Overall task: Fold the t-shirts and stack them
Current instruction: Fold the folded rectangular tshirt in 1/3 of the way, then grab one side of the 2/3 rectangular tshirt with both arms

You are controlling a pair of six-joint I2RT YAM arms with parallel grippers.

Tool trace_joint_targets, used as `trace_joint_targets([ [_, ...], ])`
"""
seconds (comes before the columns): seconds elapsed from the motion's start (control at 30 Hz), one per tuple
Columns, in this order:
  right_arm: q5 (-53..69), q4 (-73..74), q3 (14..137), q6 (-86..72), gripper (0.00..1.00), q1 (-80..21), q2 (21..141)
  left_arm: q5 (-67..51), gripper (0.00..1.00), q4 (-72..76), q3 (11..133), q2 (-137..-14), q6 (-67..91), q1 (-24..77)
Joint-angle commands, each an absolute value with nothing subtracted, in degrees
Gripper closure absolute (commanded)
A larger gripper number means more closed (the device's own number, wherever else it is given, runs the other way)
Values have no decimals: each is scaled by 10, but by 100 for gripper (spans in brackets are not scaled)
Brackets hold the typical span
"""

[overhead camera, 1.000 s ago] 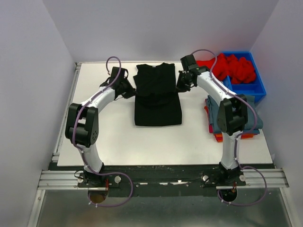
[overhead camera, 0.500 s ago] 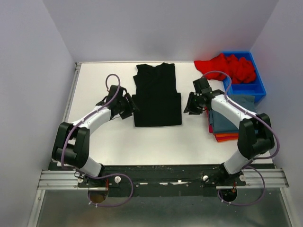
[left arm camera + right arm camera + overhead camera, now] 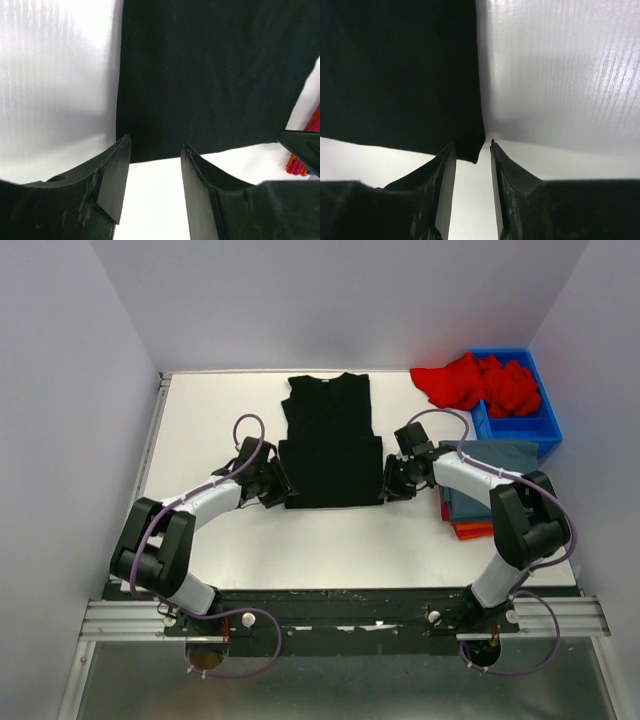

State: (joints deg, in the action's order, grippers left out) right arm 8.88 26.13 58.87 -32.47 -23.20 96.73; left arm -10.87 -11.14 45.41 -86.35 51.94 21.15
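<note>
The black t-shirt [image 3: 331, 445] lies flat mid-table with its sleeves folded in and its collar at the far end. My left gripper [image 3: 279, 489] is open at the shirt's near left corner. In the left wrist view the gripper [image 3: 155, 143] has the shirt's hem [image 3: 210, 75] just beyond its tips. My right gripper [image 3: 392, 480] is open at the near right corner. In the right wrist view that gripper [image 3: 472, 143] has the corner of the shirt [image 3: 395, 70] lying between its tips. Neither gripper holds cloth.
A folded stack sits at the right, a slate-blue tee [image 3: 492, 480] on top and an orange one [image 3: 478, 531] under it. Red tees [image 3: 470, 378] spill from the blue bin [image 3: 545, 425] at the back right. The white table [image 3: 330, 540] lies in front of the shirt.
Both arms have drawn back from the shirt's middle along its sides and come down to its near corners. The shirt has not moved.
</note>
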Motion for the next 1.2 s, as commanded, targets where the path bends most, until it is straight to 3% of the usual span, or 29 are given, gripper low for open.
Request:
trace_joint_targets([
  [0.0,87,255,599,-324,60,-232,997,-92,48,-109,455,-888,517,221],
  [0.43,87,256,598,-327,82,-232,1023,-80,52,-126,437,-889,507,223],
  [0.63,84,258,599,-325,94,-232,1017,-30,48,-184,453,-847,487,223],
  [0.87,84,259,601,-324,98,-232,1019,-4,47,-218,470,-825,463,222],
  [1.17,87,265,606,-323,99,-232,1014,-71,50,-150,454,-910,489,242],
])
